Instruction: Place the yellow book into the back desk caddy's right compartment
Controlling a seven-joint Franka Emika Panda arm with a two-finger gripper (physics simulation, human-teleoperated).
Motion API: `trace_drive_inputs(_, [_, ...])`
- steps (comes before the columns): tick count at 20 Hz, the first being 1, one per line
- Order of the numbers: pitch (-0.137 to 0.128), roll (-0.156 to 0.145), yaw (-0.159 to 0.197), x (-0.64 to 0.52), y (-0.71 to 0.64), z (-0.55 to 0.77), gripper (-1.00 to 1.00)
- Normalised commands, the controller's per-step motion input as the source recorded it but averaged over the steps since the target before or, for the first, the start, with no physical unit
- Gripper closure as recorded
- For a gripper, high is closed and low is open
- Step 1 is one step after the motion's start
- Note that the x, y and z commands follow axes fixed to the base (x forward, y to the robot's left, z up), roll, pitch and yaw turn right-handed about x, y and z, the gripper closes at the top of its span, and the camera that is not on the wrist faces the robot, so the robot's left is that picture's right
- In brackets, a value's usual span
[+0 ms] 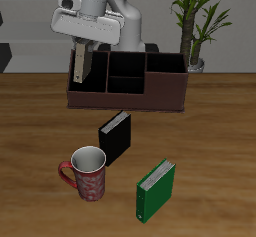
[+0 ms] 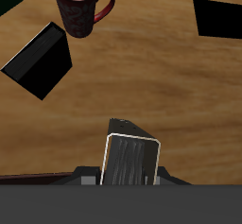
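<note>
My gripper (image 1: 82,47) is shut on the yellow book (image 1: 80,69), a thin greyish-tan book held upright by its top edge. The book hangs over the back desk caddy (image 1: 128,97), a long reddish-brown box with black dividers. Its lower end reaches down into the caddy's wide end section, the left compartment. In the wrist view the book (image 2: 130,157) looks dark with pale edges and sits between my fingers (image 2: 91,180). A strip of the caddy's rim (image 2: 38,179) shows beside it.
A black book (image 1: 115,136) stands in front of the caddy. A dark red patterned mug (image 1: 86,172) and a green book (image 1: 155,189) are nearer the table's front edge. A flat black rectangle (image 2: 219,18) shows only in the wrist view. A potted plant (image 1: 195,21) stands behind the caddy.
</note>
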Motion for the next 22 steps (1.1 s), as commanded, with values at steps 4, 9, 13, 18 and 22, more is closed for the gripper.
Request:
trace_drive_inputs(4, [-0.023,-0.037,-0.026,-0.51,0.29,0.46,1.00])
trace_drive_inputs(9, [-0.007,-0.024,0.010,-0.43,0.32,0.34,1.00])
trace_drive_inputs(13, [0.012,-0.003,-0.008,-0.19,0.20,0.16,1.00])
trace_drive_inputs(18, [-0.001,0.023,0.009,-0.27,0.40,0.14,1.00])
trace_drive_inputs(22, [-0.015,0.033,0.016,-0.21,0.34,0.10,1.00])
